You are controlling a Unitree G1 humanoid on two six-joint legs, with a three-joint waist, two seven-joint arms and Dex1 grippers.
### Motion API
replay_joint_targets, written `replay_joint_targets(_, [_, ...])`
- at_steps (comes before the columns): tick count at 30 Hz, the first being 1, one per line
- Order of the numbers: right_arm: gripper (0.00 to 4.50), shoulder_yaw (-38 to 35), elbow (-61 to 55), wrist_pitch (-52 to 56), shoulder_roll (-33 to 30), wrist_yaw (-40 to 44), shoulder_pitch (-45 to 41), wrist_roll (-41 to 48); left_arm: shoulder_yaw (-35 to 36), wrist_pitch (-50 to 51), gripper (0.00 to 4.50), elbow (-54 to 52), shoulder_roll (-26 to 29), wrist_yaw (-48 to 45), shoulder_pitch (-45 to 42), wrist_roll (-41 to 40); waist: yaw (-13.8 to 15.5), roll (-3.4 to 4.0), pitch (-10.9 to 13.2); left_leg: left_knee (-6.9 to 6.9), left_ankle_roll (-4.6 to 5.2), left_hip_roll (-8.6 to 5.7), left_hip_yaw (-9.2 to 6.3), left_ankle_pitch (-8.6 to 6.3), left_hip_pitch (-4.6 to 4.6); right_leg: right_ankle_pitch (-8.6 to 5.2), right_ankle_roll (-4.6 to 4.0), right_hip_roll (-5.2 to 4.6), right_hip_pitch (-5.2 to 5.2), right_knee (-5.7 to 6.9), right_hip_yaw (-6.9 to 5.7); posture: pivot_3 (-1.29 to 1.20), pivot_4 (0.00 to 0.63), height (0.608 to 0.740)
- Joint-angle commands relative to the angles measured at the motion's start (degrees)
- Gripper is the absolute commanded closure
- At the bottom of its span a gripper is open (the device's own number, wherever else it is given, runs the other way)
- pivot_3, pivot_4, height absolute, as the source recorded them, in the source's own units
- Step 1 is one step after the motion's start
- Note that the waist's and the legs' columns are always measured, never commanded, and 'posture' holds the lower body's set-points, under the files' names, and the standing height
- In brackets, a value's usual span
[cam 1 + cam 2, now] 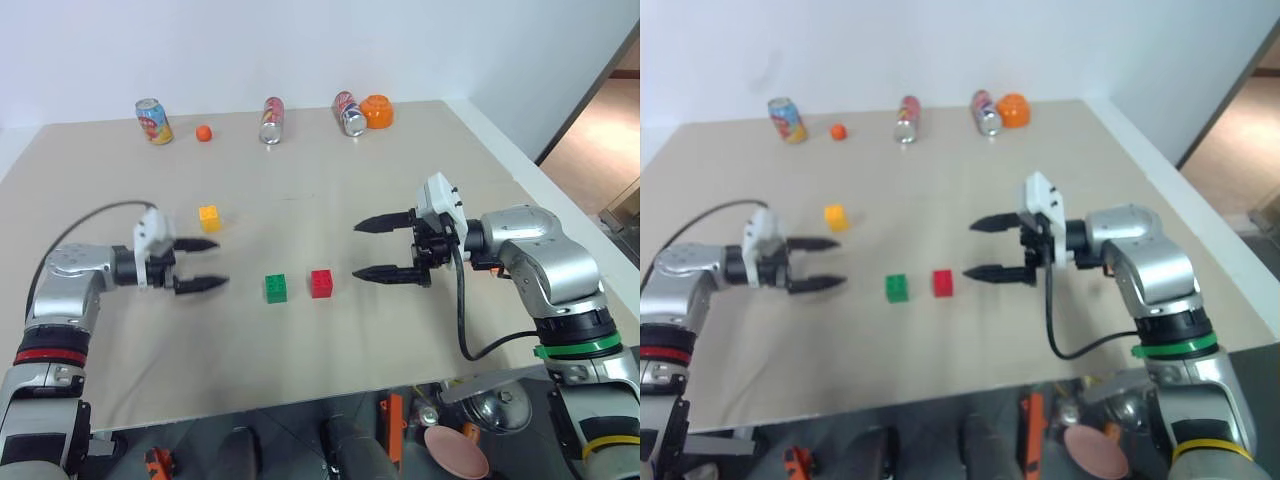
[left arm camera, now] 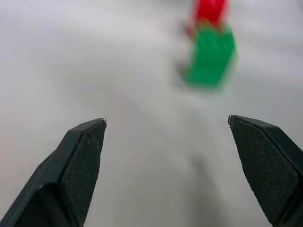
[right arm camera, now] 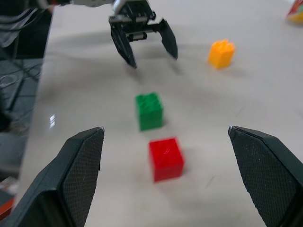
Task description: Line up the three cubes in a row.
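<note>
Near the table's middle a green cube (image 1: 275, 288) and a red cube (image 1: 321, 283) sit side by side with a small gap between them. The yellow cube (image 1: 209, 216) rests apart, farther back and to the left. My left gripper (image 1: 207, 264) hovers open and empty left of the green cube, fingers pointing right toward it. Its wrist view has the green cube (image 2: 211, 56) ahead with the red cube (image 2: 209, 10) behind it. My right gripper (image 1: 368, 249) is open and empty to the right of the red cube, fingers pointing left. All three cubes appear in its wrist view, with the left gripper (image 3: 151, 54) beyond them.
Along the table's far edge lie a standing yellow can (image 1: 153, 121), a small orange ball (image 1: 204, 133), two tipped cans (image 1: 272, 120) (image 1: 348, 113) and an orange pumpkin toy (image 1: 377, 111). The table's front edge (image 1: 300, 400) runs well below the cubes.
</note>
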Motion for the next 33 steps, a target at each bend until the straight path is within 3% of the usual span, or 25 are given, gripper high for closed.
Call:
replay_joint_targets(1, [0.15,-1.95,-1.34,0.02,0.37,-0.77,-0.42,1.36,6.6,6.11,0.23,-9.14,-2.11,10.73,5.27,-4.82,-0.03,0.0,0.0,0.01,0.0,0.0,0.01,0.0,0.0,0.01,0.01,-0.01,0.02,0.0,0.0,0.0,0.15,0.74])
replay_joint_targets(9, [0.15,-2.43,-2.03,0.06,3.28,-3.96,-1.17,2.15,9.4,9.46,0.23,-21.54,-7.44,25.78,14.2,-5.8,0.04,-0.01,0.0,0.01,-0.02,0.0,-0.01,0.01,0.05,0.02,0.01,-0.01,0.04,0.03,-0.03,0.0,0.15,0.74])
replay_joint_targets(14, [0.15,-2.51,-3.65,-0.28,6.43,-8.39,-1.67,1.98,10.31,9.3,0.23,-22.65,-8.26,30.81,16.23,-5.14,0.0,-0.01,-0.01,0.05,-0.05,-0.01,-0.01,0.03,0.06,0.04,0.01,0.0,0.05,0.03,0.0,0.0,0.15,0.74])
replay_joint_targets(22, [0.15,-1.7,-5.13,-0.58,8.13,-11.02,0.05,1.67,8.73,3.59,0.23,-15.78,-7.63,33.94,15.69,0.03,0.03,-0.02,-0.01,0.04,-0.05,-0.03,0.02,0.03,0.06,0.04,0.0,-0.02,0.06,0.02,0.0,0.0,0.15,0.74])
replay_joint_targets(33, [0.15,-2.48,-8.5,0.09,8.85,-14.63,1.36,2.07,5.12,-4.8,0.23,3.2,-8.81,36.87,5.03,7.67,0.1,-0.03,-0.02,0.05,-0.06,-0.03,0.02,0.04,0.06,0.05,0.02,-0.02,0.07,0.02,0.0,0.0,0.15,0.74])
